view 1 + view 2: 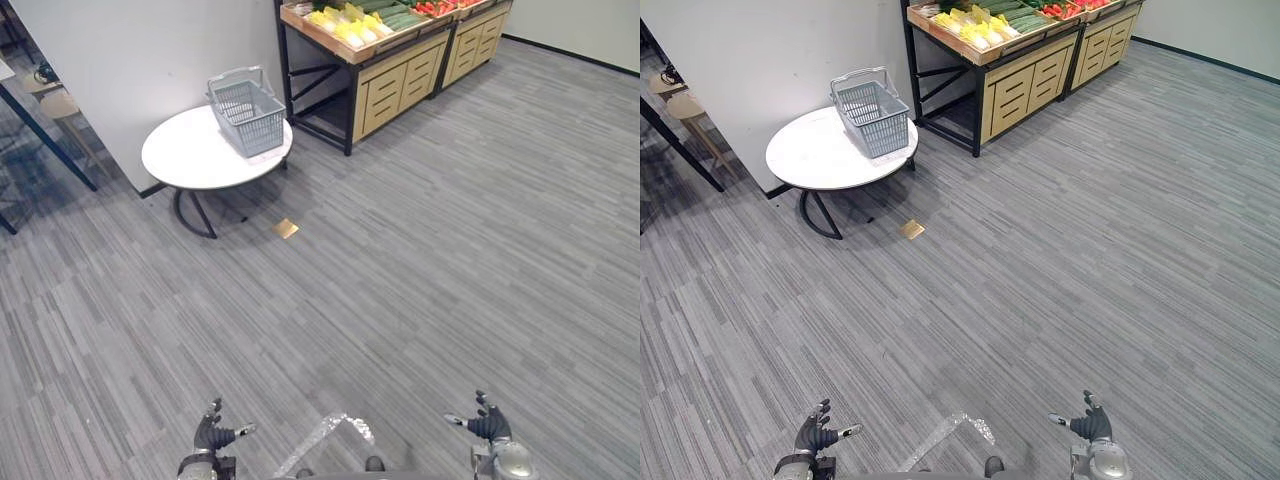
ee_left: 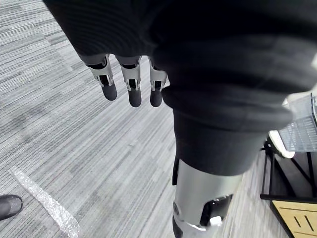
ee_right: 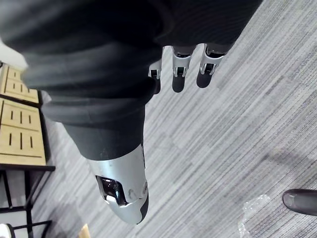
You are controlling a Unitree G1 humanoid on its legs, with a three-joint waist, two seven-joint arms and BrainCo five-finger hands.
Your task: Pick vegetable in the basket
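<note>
On the round white table [image 1: 190, 155], at its far right edge and close to the wall, a grey mesh basket [image 1: 247, 113], upright, handle raised. Just right of the table, a wooden produce stand [image 1: 385, 80] with drawers below and a black frame. Across its slanted top, 3 groups of vegetables: yellow vegetables [image 1: 345, 25] at the left end, possibly peppers though too small to tell, then green vegetables [image 1: 395, 14], long and dark, then red vegetables [image 1: 435, 7] toward the right end. All of it on the stand, well apart from both hands. On the grey striped floor just in front of the table, a small brass floor plate [image 1: 286, 229]. Near the bottom edge of the eye views, a clear strip of tape [image 1: 325, 435] on the floor. Left hand [image 1: 212, 434] low at the bottom left, over bare floor, fingers [image 2: 130, 87] straight and side by side, holding nothing. Right hand [image 1: 488, 424] low at the bottom right, likewise over floor, fingers [image 3: 178, 74] loose and extended, thumb apart, nothing in its grasp.
</note>
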